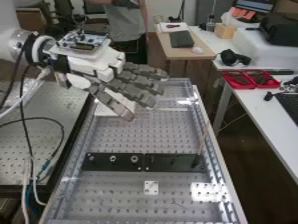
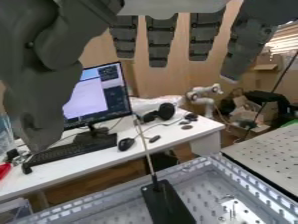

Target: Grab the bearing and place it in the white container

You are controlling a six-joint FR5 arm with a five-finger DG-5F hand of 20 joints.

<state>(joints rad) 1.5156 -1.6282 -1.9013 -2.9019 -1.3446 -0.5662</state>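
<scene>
Some ring-shaped metal pieces (image 1: 134, 159) sit on the left-hand black plate (image 1: 100, 165) of a pair laid end to end across the perforated bench (image 1: 110, 192); the bearing looks to be one of them, though from where I'm standing I can't tell which. Well apart from them, toward the bench's far part, the hand (image 1: 116, 75) is raised on its white arm (image 1: 14, 45), wide open and empty, its fingers stretched nearly straight and slightly spread. Behind it I make out what seems to be the white container (image 1: 105, 111), partly hidden by the fingers. The wrist view has the thumb (image 2: 40, 95) apart from the hanging fingers. Past them a thin rod (image 2: 146, 150) stands, tilted a little, on a black plate. Over on the white desk (image 2: 116, 157) are a lit monitor (image 2: 100, 95), a keyboard (image 2: 73, 149) and a pair of headphones (image 2: 165, 112). Nearer the bench's near end, in the high view, lies a small white plate (image 1: 151, 187).
</scene>
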